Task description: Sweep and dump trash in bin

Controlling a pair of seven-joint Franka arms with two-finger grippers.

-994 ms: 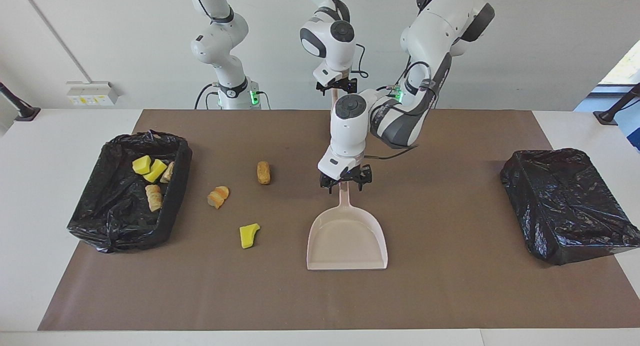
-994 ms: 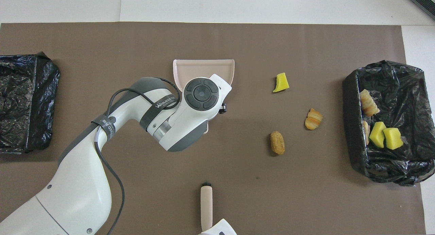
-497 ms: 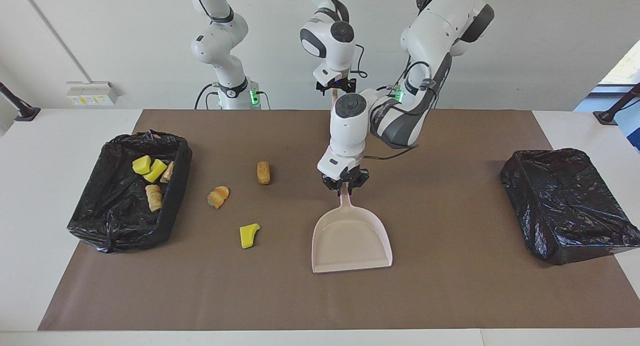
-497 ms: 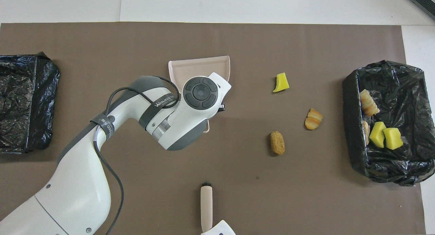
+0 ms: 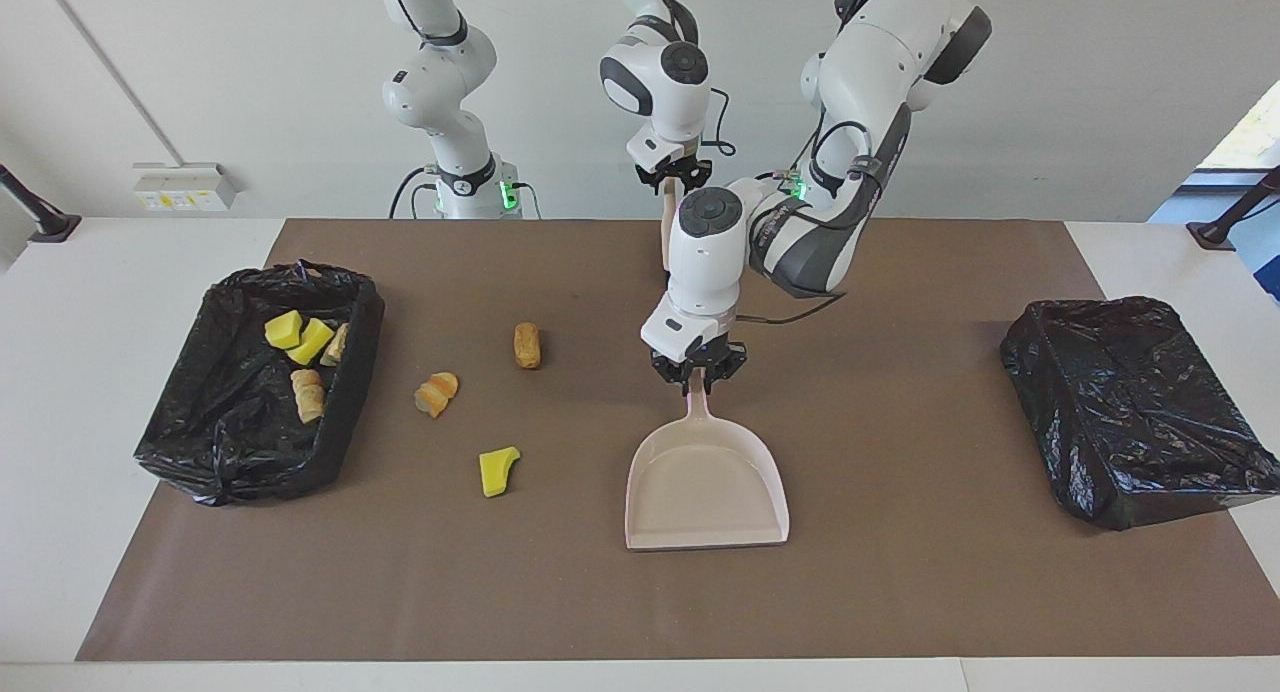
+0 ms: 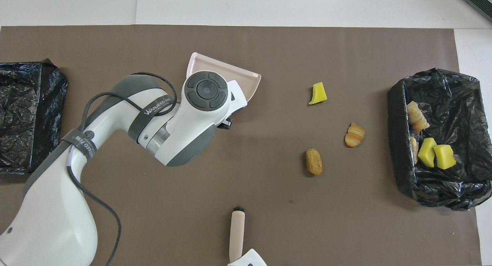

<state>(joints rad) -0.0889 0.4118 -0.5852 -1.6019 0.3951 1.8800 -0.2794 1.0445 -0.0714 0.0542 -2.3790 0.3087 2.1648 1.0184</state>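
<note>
The left gripper [image 5: 698, 379] is clenched on the handle of the pale pink dustpan [image 5: 706, 487], near the middle of the brown mat [image 5: 900, 572] that covers the bench [image 5: 60, 302]. In the facing view the handle rises from the pan into the gripper; the pan's open edge points away from the robots. Whether the pan rests on the mat or is lifted clear of it cannot be told. In the overhead view the left arm covers most of the pan, and only its open edge shows.

The right gripper [image 5: 674, 178] is over the edge of the mat nearest the robots. It grasps the near end of a pale brush handle [image 5: 666, 227], which extends toward the middle of the mat with a dark tip [image 6: 239, 209] at the far end.

Loose trash lies on the mat toward the right arm's end of the bench:
- a brown oblong roll [image 5: 527, 345], nearest the robots;
- an orange-tan striped croissant-shaped piece [image 5: 436, 394], closer to the bin;
- a yellow foam wedge [image 5: 497, 470], farthest from the robots.

The bin [image 5: 225, 442] at the right arm's end is lined with wrinkled black plastic. It contains two yellow wedges [image 5: 298, 335] and tan striped pieces [image 5: 309, 395]. A second black-lined bin [image 5: 1135, 412] sits at the left arm's end.
</note>
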